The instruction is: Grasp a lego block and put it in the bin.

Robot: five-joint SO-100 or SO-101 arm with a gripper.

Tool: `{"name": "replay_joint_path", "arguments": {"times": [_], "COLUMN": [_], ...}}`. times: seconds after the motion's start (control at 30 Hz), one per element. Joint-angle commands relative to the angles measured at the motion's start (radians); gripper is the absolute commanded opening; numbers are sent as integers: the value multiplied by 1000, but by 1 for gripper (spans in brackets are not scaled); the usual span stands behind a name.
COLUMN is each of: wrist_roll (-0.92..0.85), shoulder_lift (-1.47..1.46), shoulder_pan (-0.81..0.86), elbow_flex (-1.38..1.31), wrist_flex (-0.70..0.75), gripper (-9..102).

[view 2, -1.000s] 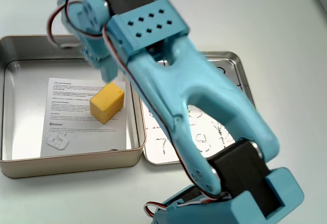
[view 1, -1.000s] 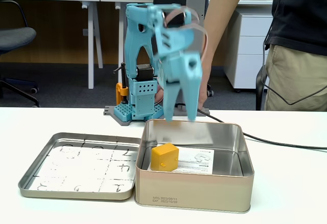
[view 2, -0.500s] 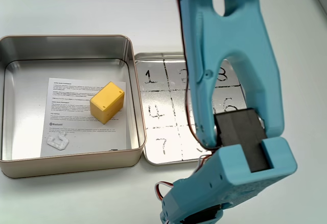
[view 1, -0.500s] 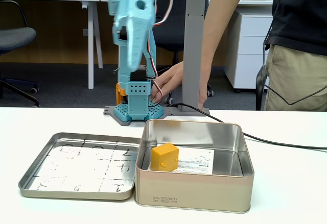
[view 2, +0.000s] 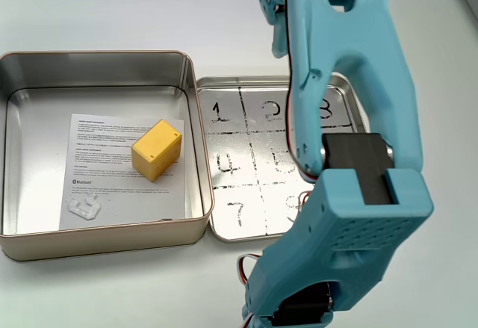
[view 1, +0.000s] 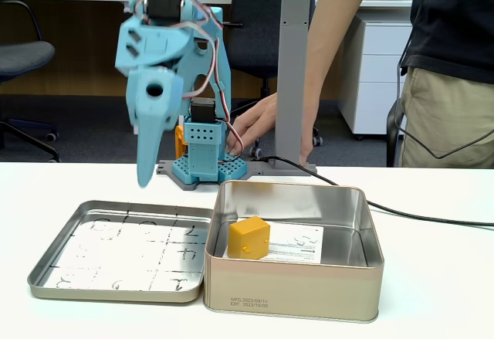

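The yellow lego block (view 1: 248, 237) sits inside the bin (view 1: 363, 223), resting on the printed paper sheet (view 2: 97, 165) at its floor, and nothing is holding it. By the look of things the drop is done and what remains is a clean retreat.

In the fixed view from the front, the blue gripper (view 1: 145, 175) hangs point-down above the far left part of the shallow tray (view 1: 54, 263), well apart from the bin. Its fingers are apart and empty, though they line up edge-on to the camera, so the gap cannot be seen.

To finish well, I would keep the arm (view 2: 351, 89) high and swing it home without dipping: the tray with its scribbled numbered grid lies right under the fingertips, touching the bin's side, and a low pass could clip either rim.

Around the scene: a black cable (view 1: 432, 217) trails over the white table (view 1: 432, 293) on the right, and a person stands at the far right, one hand (view 1: 258, 127) reaching in close to the arm's base (view 1: 202, 167). That hand is the thing to watch on any move back.
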Motion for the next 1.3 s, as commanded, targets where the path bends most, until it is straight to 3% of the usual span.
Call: {"name": "replay_joint_path", "arguments": {"times": [0.0, 0.13, 0.3, 0.77, 1.27], "wrist_roll": [83, 86, 104, 84, 61], "shoulder_lift": [17, 43, 75, 135, 129], "shoulder_pan": [25, 23, 20, -15, -43], "elbow_flex": [78, 199, 264, 446, 451], "wrist_flex": [-46, -149, -172, -222, -238], "gripper": [30, 19, 0, 0, 0]}}
